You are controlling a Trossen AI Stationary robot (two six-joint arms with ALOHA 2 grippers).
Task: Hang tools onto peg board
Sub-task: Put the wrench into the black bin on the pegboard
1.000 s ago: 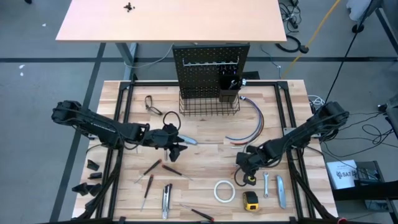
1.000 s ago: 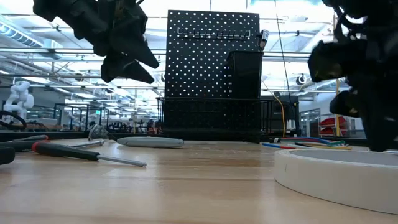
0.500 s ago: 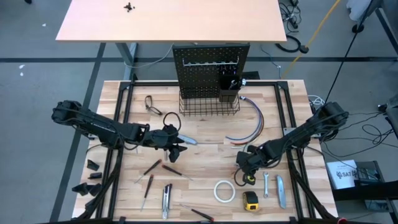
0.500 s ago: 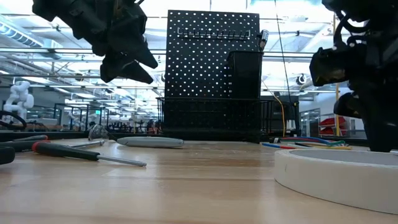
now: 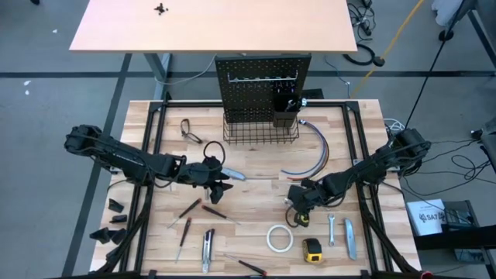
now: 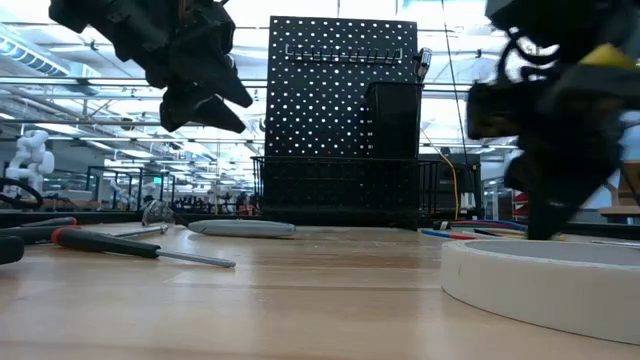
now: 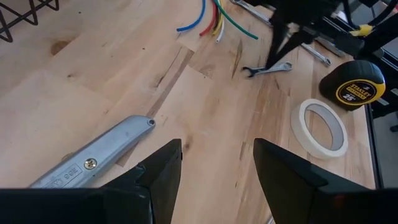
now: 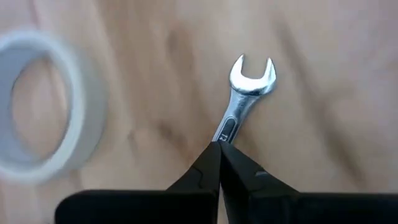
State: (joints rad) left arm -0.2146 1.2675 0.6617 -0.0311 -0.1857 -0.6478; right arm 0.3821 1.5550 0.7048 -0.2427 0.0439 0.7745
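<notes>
near edge: tape measure (image 5: 312,249), white tape roll (image 5: 279,238), two grey utility knives (image 5: 207,250), screwdrivers (image 5: 184,236) flat on the table (image 5: 256,194)
right gripper (image 8: 219,148): clenched on a silver wrench (image 8: 247,93), just beside the tape roll
second wrench (image 5: 331,229): lying by the right-hand knife
left gripper (image 7: 217,163): jaws apart, nothing between them, above a third knife (image 7: 93,160)
wires (image 5: 310,155): coloured bundle between right arm and board
far: peg board (image 5: 262,81) upright, wire basket (image 5: 260,132) at its foot
</notes>
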